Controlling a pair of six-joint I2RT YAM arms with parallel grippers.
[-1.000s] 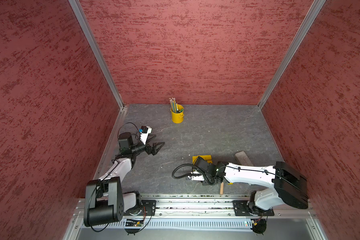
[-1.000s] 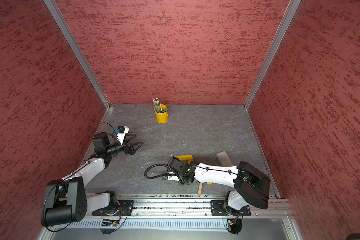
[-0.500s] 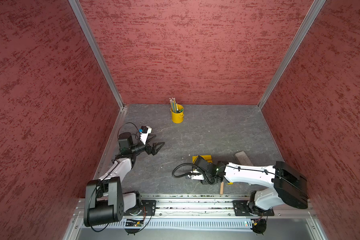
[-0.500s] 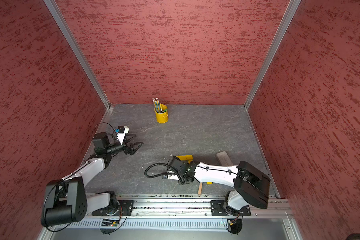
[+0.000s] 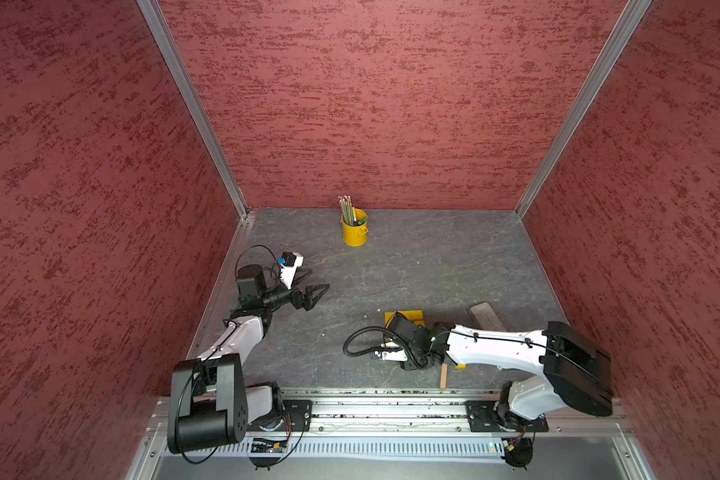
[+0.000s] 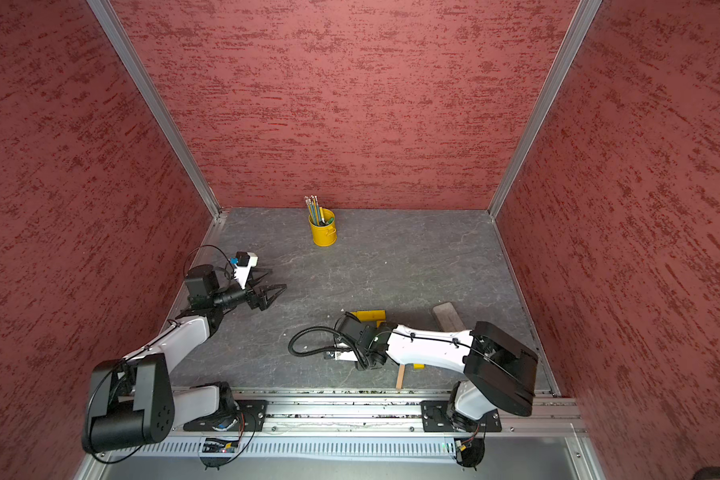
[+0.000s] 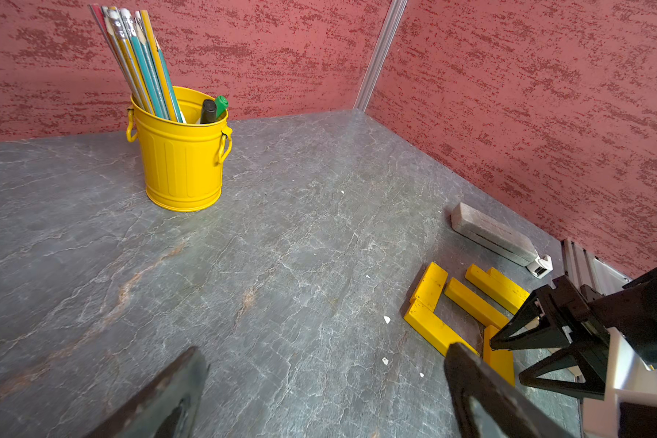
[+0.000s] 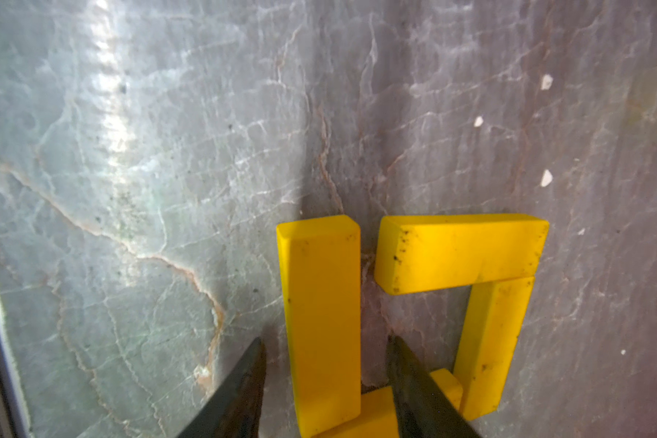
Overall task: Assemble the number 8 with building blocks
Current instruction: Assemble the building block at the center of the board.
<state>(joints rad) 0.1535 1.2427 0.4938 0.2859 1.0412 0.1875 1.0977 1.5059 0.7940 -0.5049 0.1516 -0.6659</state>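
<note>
In both top views we see a grey marbled stone worktop [image 5: 412, 266] walled in by red textured panels. The left arm [image 5: 242, 336] reaches along the left wall. The left jaws stand wide apart over bare worktop, holding nothing. The right arm [image 5: 491, 347] lies low across the near side, and its wrist covers the right jaws, so from here we cannot tell their state. Some bright yellow flat wooden planks [image 5: 408, 316] peek out just beyond that wrist. A plain tan wooden plank [image 6: 400, 376] lies near the front rail, one end under the arm. A grey-brown flat slab [image 5: 486, 316] sits to the right. A yellow metal pencil bucket [image 5: 354, 230] stands by the back wall, well apart.

From the left wrist we see the bucket [image 7: 184, 159] upright and the slab [image 7: 494, 233] by the side wall. The yellow planks [image 7: 433, 330] lie flat in a blocky, unfinished figure, and the right arm's black fingers [image 7: 499, 341] hover over one of them.

From the right wrist, the right jaws are partly open. Their dark fingers [image 8: 239, 386] straddle one yellow plank [image 8: 321, 311] with a gap on each side, gripping nothing. That plank, a crosswise plank [image 8: 459, 252], a side plank [image 8: 490, 345] and a fourth plank [image 8: 372, 417] form a square loop. A narrow slit shows between the first two.
</note>
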